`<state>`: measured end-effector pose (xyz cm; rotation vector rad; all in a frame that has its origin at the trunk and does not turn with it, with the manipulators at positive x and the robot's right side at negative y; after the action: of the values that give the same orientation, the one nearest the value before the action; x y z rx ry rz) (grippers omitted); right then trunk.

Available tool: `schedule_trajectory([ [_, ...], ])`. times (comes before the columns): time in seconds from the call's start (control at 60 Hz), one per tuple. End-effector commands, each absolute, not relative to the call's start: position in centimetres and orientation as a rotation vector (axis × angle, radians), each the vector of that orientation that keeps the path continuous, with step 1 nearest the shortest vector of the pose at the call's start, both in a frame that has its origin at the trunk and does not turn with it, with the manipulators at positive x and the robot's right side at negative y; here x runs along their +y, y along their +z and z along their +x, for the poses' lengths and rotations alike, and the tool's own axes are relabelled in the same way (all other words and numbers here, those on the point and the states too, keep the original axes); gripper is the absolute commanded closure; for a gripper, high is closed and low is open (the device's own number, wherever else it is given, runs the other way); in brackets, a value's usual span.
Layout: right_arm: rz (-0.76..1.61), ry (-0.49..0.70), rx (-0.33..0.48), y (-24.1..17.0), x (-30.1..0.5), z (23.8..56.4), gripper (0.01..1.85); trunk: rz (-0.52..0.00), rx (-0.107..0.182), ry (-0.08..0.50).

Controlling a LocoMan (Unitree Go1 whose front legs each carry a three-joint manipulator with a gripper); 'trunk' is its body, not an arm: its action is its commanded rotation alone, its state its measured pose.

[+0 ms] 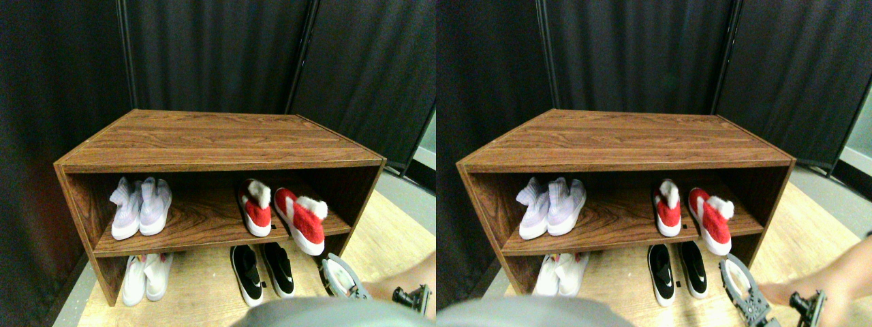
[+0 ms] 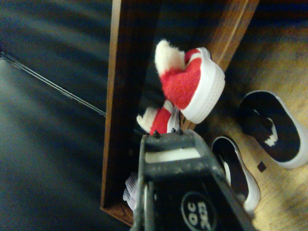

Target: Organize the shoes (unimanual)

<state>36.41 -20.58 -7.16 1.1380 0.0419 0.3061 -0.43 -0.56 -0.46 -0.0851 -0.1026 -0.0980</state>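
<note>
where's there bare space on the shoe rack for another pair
Middle shelf: a bare stretch between the lavender pair and the red pair. The rack top is bare. Right end is crowded; one red shoe overhangs the edge.

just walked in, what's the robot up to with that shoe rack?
Organizing shoes on a wooden rack. The right gripper sits just below the right red shoe, which overhangs the shelf's front edge; nothing is held. The lavender pair shares that shelf; the white pair and black pair sit on the floor.

Wooden shelf point(image 1: 204, 139): lavender pair point(image 1: 141, 208) and red pair point(image 1: 283, 211) on its board.
</note>
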Motion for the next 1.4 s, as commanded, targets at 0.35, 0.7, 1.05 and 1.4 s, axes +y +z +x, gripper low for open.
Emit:
schedule_trajectory([
  [0.35, 1.124, 0.319, -0.032, -6.0, -20.4, 37.3, 0.28, -0.098, -0.064, -0.103],
  [0.7, 1.194, 0.252, -0.013, -6.7, -21.1, 39.1, 0.15, -0.086, -0.056, -0.109],
  [1.05, 1.224, 0.138, 0.005, -8.8, -21.9, 43.5, 0.31, -0.09, -0.041, -0.105],
  [1.4, 1.268, 0.081, 0.021, -10.2, -23.3, 46.9, 0.36, -0.089, -0.044, -0.097],
])
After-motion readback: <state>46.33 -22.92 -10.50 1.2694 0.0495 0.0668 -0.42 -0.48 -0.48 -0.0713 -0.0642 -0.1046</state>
